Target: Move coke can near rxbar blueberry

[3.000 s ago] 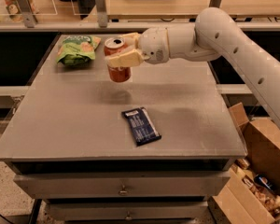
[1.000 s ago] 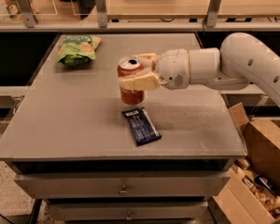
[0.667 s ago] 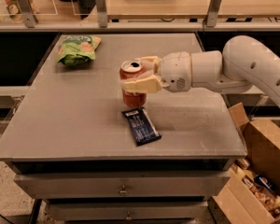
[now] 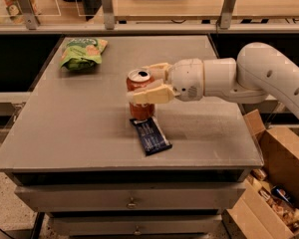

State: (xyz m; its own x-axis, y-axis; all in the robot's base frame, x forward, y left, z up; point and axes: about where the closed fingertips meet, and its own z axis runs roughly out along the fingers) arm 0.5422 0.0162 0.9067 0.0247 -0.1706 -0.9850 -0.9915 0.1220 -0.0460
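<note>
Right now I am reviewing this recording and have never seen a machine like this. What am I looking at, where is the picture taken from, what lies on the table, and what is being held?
The white jointed limb reaching in from the right is a robot arm. At its end is the gripper, a two-finger clamp, which is over the middle of the grey table. There is only one picture, looking down at the table from in front and above; where the camera is mounted is not known. The gripper is shut on an upright red drink can. Just in front of the can lies a flat dark blue bar; I cannot tell whether the two touch. A green snack bag lies at the far left of the table. A cardboard box stands on the floor at the right.
</note>
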